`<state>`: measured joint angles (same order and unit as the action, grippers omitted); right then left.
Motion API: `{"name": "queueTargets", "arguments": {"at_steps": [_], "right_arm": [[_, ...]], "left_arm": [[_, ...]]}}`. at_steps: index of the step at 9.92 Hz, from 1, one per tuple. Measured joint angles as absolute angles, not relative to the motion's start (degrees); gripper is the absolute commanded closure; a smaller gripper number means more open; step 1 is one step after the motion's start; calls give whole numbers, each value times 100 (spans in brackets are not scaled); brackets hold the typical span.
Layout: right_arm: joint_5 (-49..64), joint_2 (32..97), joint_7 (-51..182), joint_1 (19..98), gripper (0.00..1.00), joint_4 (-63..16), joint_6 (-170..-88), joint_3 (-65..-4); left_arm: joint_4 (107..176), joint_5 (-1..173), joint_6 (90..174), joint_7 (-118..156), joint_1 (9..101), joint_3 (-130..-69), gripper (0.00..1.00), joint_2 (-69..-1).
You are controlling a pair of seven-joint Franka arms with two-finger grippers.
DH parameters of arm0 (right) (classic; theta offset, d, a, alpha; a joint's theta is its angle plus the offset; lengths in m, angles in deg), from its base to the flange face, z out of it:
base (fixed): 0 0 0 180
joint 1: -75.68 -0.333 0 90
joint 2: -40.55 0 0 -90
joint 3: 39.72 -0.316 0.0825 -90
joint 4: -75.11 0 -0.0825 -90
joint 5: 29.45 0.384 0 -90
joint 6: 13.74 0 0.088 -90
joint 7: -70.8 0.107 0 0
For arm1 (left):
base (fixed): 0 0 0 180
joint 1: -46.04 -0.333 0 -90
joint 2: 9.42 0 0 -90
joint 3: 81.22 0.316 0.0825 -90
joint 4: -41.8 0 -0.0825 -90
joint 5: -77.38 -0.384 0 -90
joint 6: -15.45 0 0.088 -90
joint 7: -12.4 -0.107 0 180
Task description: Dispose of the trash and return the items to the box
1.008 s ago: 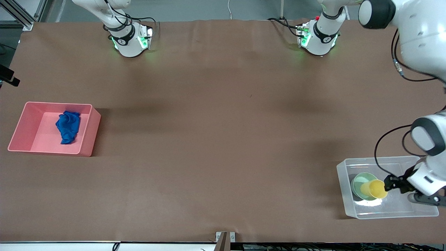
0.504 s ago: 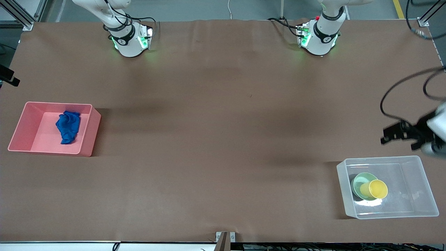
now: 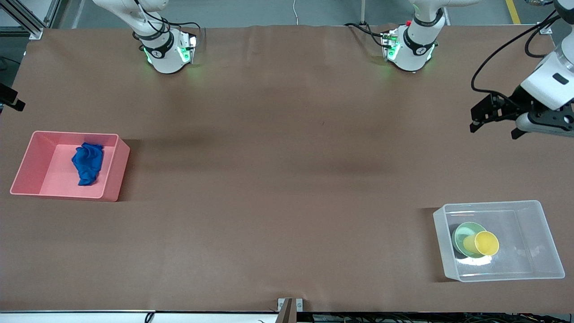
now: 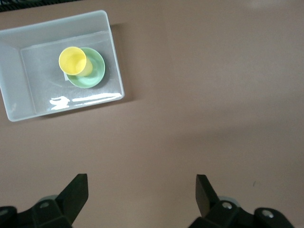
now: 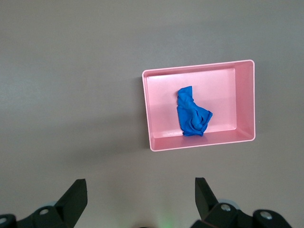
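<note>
my left gripper (image 3: pixel 476 117) hangs released and empty over bare counter (image 3: pixel 287 179). yellow cup (image 3: pixel 486 242) and mint bowl (image 3: pixel 467 239) sit in the clear box (image 3: pixel 538 269), nearer the front camera. blue trash (image 3: pixel 87 162) lies in the pink bin (image 3: pixel 114 179), under my released right gripper (image 5: pixel 140 199).

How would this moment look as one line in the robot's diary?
blue wad in pink bin | cup in bowl, clear tub | left gripper open, over table | right gripper open
</note>
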<state>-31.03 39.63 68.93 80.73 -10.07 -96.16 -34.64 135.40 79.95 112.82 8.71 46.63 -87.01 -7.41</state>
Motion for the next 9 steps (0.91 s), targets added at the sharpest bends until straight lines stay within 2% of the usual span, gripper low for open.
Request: {"name": "queueTargets", "arguments": {"at_steps": [9], "right_arm": [[-3103, 3963, 6886, 8075, 0, -1007, -9624, -3462]], "left_arm": [[13179, 7995, 10582, 1400, 4841, -8634, 0, -902]]}}
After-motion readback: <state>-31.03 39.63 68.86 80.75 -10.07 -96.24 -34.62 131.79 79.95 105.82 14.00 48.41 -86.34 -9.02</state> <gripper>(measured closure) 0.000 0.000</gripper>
